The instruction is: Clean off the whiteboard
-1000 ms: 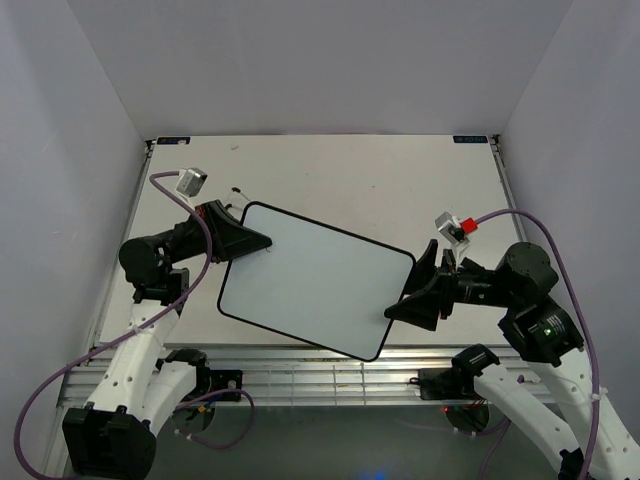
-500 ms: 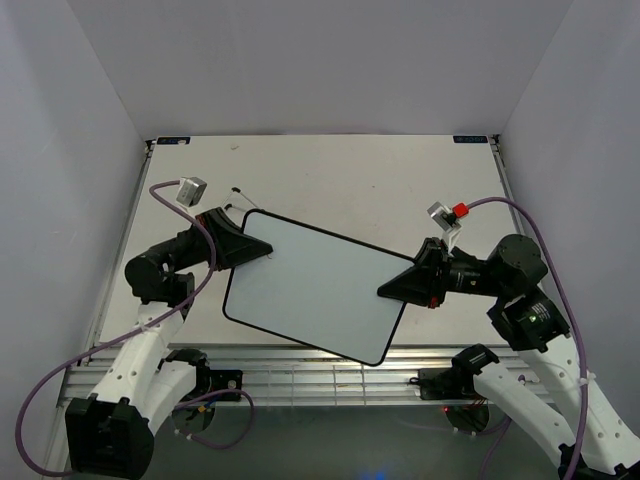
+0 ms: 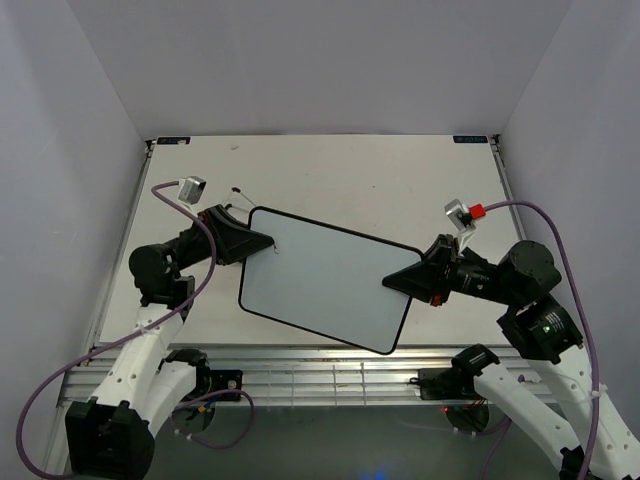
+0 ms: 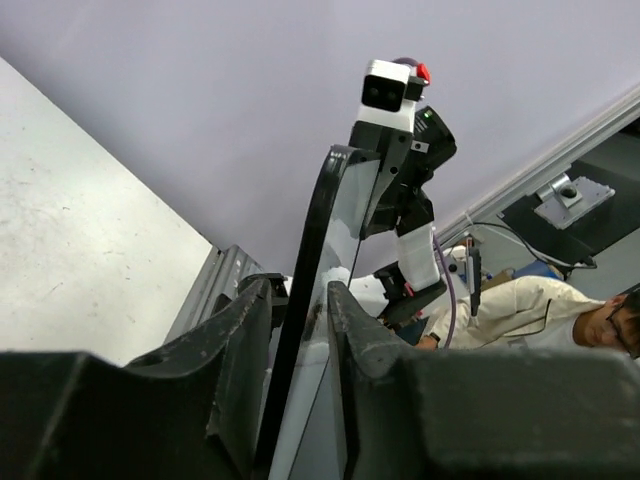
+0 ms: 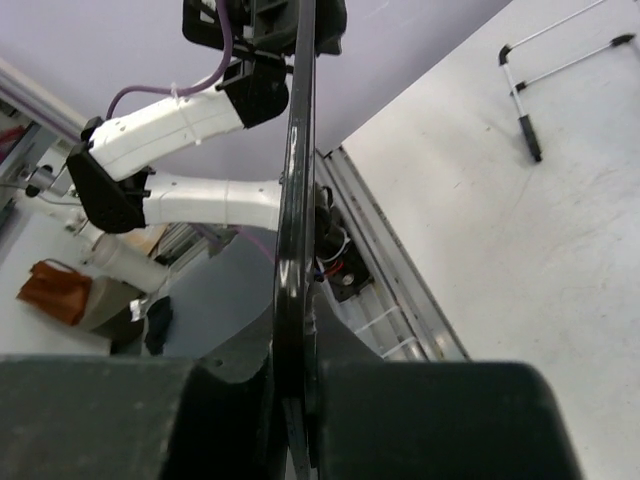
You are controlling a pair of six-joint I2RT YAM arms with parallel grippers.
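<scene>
whiteboard lies askew over the middle of the table, plain white face up, spanning between your two grippers. your right gripper is clamped tight on its right edge. your left gripper straddles the upper left corner, jaws slightly parted around the rim.

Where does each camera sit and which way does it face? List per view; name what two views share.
Top external: above and behind the bases, looking down at table and whiteboard; left end effector and right end effector show.
Left wrist: on that wrist, looks along the board's rim toward the right arm; own fingers show.
Right wrist: mirrored, toward the left arm; own fingers show.
Shared: both wrist views see the whiteboard edge-on.
</scene>
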